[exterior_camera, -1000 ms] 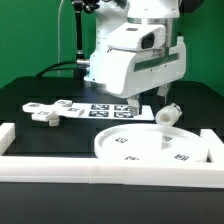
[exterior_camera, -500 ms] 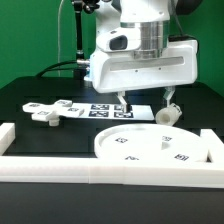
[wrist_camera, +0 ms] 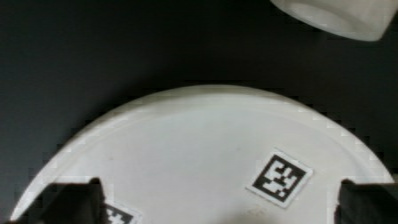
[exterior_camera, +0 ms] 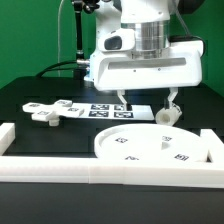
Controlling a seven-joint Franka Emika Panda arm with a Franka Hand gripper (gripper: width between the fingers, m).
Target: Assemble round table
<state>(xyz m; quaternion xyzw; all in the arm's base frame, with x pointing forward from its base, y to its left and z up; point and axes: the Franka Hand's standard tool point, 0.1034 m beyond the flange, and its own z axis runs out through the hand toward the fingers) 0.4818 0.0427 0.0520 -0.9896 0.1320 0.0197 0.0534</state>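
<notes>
Round disc [exterior_camera: 146,146]: white, rimmed, tag-marked

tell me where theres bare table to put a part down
Bare black tabletop lies between the cross-shaped foot piece, the round disc and the front rail. Crowded on the exterior view's right: the leg sits by the disc's far rim, just below the open claw.

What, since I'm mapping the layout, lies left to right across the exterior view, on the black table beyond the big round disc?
White cross-shaped plastic foot piece → flat white marker board → short white plastic cylinder leg.
</notes>
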